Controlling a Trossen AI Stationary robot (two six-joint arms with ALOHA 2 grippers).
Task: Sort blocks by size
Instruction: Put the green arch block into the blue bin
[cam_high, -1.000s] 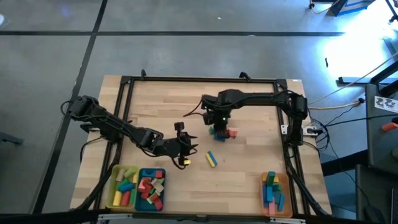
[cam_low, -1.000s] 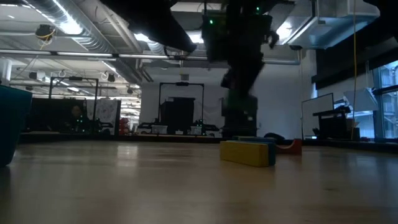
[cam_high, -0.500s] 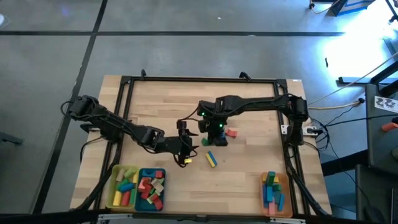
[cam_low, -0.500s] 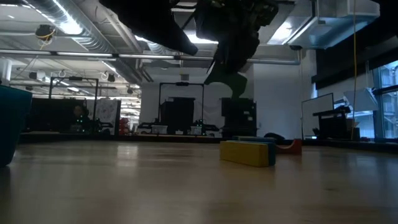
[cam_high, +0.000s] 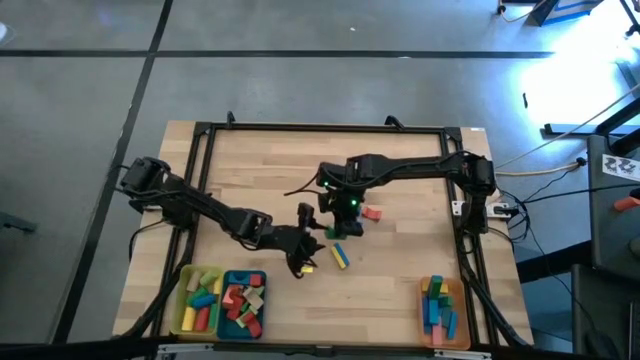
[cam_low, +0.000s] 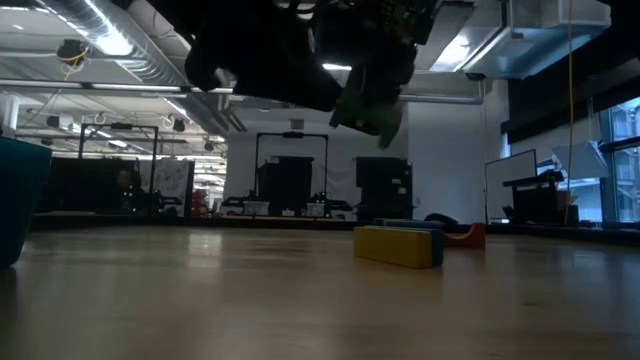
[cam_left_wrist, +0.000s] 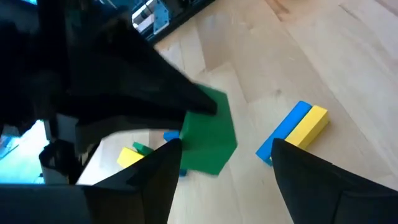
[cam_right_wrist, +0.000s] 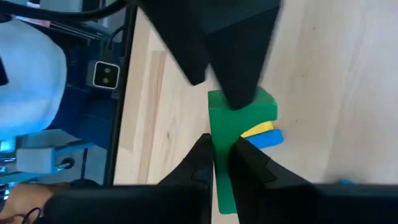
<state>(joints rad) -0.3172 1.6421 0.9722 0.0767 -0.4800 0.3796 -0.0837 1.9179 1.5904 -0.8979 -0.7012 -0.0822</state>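
My right gripper (cam_right_wrist: 222, 144) is shut on a green block (cam_right_wrist: 245, 115) and holds it above the middle of the table (cam_high: 331, 233). My left gripper (cam_left_wrist: 224, 149) stands open just in front of that block (cam_left_wrist: 211, 140), one finger on either side. I cannot tell whether those fingers touch it. A yellow-and-blue pair of bars (cam_high: 340, 256) lies flat on the wood below, and a red block (cam_high: 372, 213) lies to their far right. In the low view the green block (cam_low: 365, 105) hangs tilted high above the bars (cam_low: 398, 245). My right gripper pinches the green block between its two fingers, on the block's flat sides at the end nearer the wrist (cam_right_wrist: 219, 134). The fingers slant down from the far right and lie along the block, which sticks out past them. It is lifted clear of the table, tilted.
At the near left stand a yellow tray (cam_high: 188, 318) and a teal tray (cam_high: 226, 300), both with several blocks. An orange tray (cam_high: 424, 312) with several blocks stands at the near right. A black frame (cam_high: 320, 128) borders the table.
My right gripper has carried the green block up and toward the table's left and near edge, away from the red block, toward my left gripper. The block has tipped. My left gripper has moved right and a little nearer, up to the block.
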